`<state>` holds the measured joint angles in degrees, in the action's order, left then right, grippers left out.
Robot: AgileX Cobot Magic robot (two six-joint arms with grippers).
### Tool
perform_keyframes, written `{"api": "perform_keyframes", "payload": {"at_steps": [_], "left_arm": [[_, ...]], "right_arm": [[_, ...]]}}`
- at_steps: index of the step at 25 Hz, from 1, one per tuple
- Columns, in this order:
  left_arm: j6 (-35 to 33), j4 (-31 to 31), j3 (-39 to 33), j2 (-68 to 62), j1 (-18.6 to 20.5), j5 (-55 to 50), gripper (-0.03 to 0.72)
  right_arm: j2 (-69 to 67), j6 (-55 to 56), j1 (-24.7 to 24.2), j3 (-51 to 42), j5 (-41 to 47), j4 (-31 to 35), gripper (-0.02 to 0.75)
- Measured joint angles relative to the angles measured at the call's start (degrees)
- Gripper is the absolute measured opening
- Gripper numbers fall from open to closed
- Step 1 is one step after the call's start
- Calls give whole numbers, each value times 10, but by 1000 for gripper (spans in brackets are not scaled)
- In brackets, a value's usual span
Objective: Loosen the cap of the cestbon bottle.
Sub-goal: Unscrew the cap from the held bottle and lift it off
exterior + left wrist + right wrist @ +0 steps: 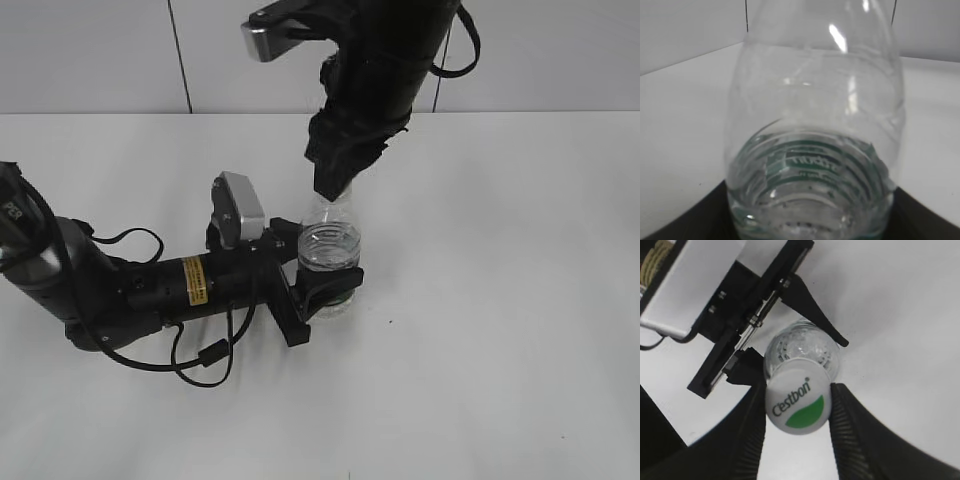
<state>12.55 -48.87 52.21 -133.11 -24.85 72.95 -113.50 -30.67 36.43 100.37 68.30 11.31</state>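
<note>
Presently the cestbon bottle (328, 250) stands upright on the white desk (500, 300), roughly midway between the left and right edges and about halfway between the far and near edges. It is clear plastic with a dark green label band low on the body; in the left wrist view the bottle (812, 145) fills the frame and the label print shows through the plastic, too distorted to read.

The left gripper (322, 285) lies low along the desk, reaching in from the left edge. Its black jaws are closed around the lower body of the bottle, one on the far side and one on the near side, both touching the plastic.

The right gripper (333, 188) comes down from above, directly over the neck. In the right wrist view the cap (797, 399) is white, with a green half-circle mark and the word Cestbon on top. The ribbed fingers (754, 432) of the right gripper (797, 405) sit on opposite sides of the cap, closed to its width and pressed against its rim. The cap is seated on the neck; whether it has turned cannot be told
</note>
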Motion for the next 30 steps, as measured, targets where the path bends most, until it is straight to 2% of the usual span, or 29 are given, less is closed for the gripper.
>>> {"api": "perform_keyframes", "payload": {"at_steps": [17, 23, 30], "left_arm": [[-1, -1, 0, 0, 0, -1, 409], [-1, -1, 0, 0, 0, -1, 409], [2, 0, 0, 0, 0, -1, 409]], "right_arm": [[1, -529, 0, 5, -1, 4, 296], [4, -590, 0, 5, 1, 12, 295], [23, -608, 0, 3, 10, 55, 295]]}}
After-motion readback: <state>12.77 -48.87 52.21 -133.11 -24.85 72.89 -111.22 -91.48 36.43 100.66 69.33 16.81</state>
